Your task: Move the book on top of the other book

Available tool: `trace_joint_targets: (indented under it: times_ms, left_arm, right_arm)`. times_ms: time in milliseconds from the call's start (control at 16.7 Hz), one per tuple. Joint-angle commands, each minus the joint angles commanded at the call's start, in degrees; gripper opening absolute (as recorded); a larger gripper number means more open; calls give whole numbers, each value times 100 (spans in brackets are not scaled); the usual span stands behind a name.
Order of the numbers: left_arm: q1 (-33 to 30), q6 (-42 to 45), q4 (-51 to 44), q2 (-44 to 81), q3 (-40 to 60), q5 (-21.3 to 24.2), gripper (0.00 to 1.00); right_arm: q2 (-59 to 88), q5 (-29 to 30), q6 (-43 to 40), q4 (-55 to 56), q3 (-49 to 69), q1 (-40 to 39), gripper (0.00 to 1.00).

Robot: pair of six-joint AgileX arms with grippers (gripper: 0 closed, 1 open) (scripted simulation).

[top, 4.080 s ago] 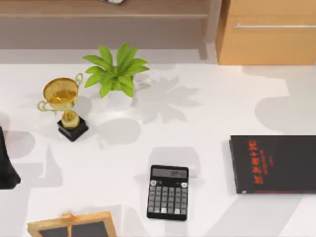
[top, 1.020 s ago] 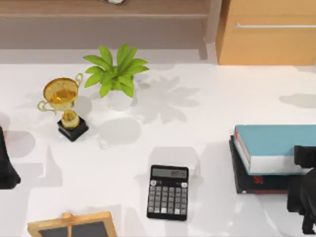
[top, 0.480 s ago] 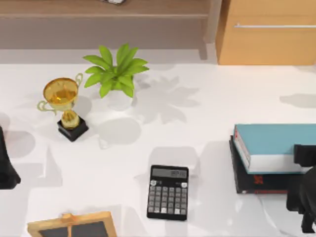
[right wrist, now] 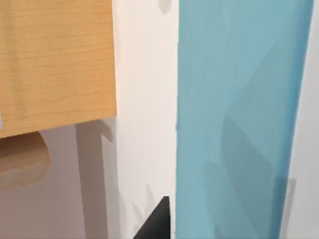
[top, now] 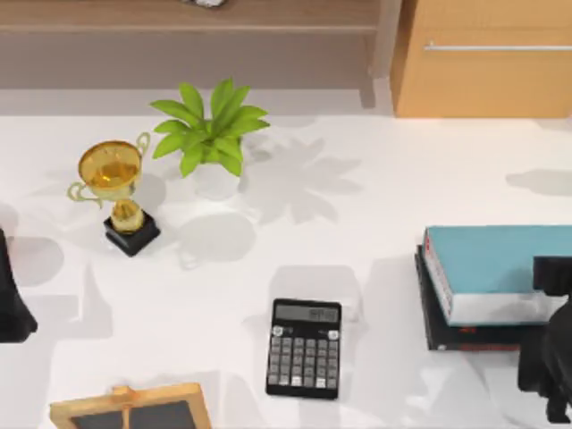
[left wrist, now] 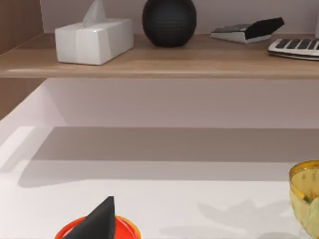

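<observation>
The thick teal-blue book (top: 500,259) with white page edges lies flat on the thin black book (top: 465,335) at the table's right side. A strip of the black cover with red lettering shows along the near and left edges. My right gripper (top: 550,357) hangs at the right edge of the top view, just in front of the stacked books and overlapping their near right corner. The teal cover (right wrist: 239,124) fills much of the right wrist view. My left arm (top: 11,299) is parked at the table's left edge.
A black calculator (top: 305,348) lies left of the books. A potted plant (top: 210,134) and a gold trophy (top: 116,192) stand at the back left. A wood-framed board (top: 134,409) sits at the front left. A wooden cabinet (top: 483,58) and a shelf (top: 188,18) run behind the table.
Since the earliest frame the teal-blue book has come to lie on the black book, and my right arm has appeared at the right edge. Over the last second little has moved.
</observation>
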State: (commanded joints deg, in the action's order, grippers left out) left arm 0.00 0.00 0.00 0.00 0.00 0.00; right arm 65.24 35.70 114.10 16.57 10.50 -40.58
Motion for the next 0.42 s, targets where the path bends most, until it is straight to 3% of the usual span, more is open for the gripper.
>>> trace_joint_targets:
  times_ms: [120, 420]
  left_arm:
    - [0, 0, 0, 0, 0, 0, 100]
    - [0, 0, 0, 0, 0, 0, 100]
  right_arm:
    - [0, 0, 0, 0, 0, 0, 100]
    - [0, 0, 0, 0, 0, 0, 100]
